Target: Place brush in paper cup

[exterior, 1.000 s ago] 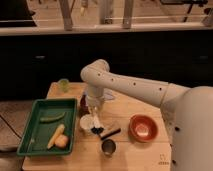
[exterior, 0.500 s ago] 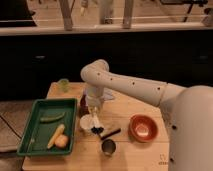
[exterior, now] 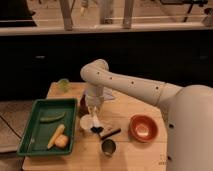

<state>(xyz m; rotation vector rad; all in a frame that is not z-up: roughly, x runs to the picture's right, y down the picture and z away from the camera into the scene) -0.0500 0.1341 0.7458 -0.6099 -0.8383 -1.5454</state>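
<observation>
Reaching down over the middle of the wooden table (exterior: pixel 135 107), the white arm (exterior: pixel 130 85) bends at its elbow near the far edge and lowers the gripper (exterior: pixel 93 111) toward the paper cup (exterior: pixel 87 122). The brush (exterior: pixel 95 121) hangs below the gripper, its pale handle running nearly upright and leaning slightly toward the near edge, its dark bristle head pointing down. The bristle end sits just beside the cup's right rim; whether it rests inside the cup or just outside cannot be told. The gripper appears clamped on the upper end of the handle, though the contact itself is hard to make out.

A tan block with a black edge (exterior: pixel 111 132) lies just right of the brush tip, angled toward the far right corner. A shiny metal cup (exterior: pixel 108 147) stands close to the near edge, in front of the block. An orange bowl (exterior: pixel 142 127) sits toward the right edge. A green tray (exterior: pixel 30 137) occupies the near left corner and holds a green pod (exterior: pixel 51 118), a yellow banana-like piece (exterior: pixel 55 136) and an orange fruit (exterior: pixel 62 142). A translucent green cup (exterior: pixel 63 85) stands at the far left corner.

Compared with the views half a second and one second earlier, the arm's thick near part has shifted left, while gripper and brush show no clear displacement; the other objects keep their places.
</observation>
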